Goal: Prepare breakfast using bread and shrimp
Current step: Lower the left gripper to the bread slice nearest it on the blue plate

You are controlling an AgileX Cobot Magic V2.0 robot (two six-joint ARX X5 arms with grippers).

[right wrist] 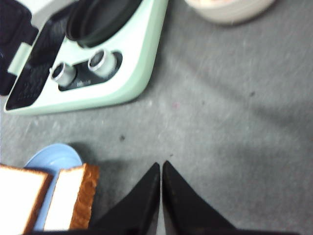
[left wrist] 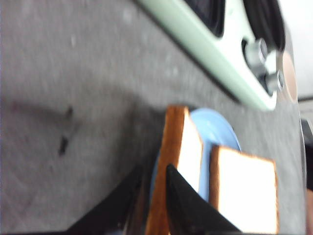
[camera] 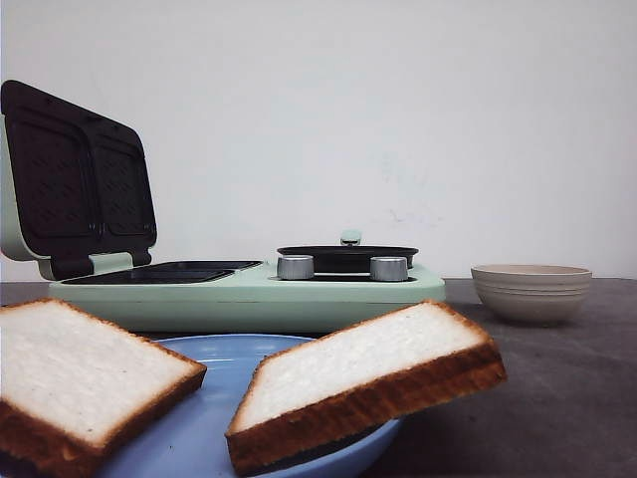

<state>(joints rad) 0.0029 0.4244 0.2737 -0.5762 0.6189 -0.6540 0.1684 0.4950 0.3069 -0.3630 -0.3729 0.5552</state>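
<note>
Left gripper [left wrist: 155,183] narrowed but empty above the crust edge of one bread slice [left wrist: 181,161] on the blue plate [left wrist: 220,129], right gripper [right wrist: 161,169] pinched empty just beside the other slice [right wrist: 73,198].

The front camera sits low, close behind the blue plate [camera: 214,351], facing the wall. Both wrist cameras look down on the tabletop [right wrist: 234,112]; all three share the plate and green cooker [camera: 249,294].
</note>
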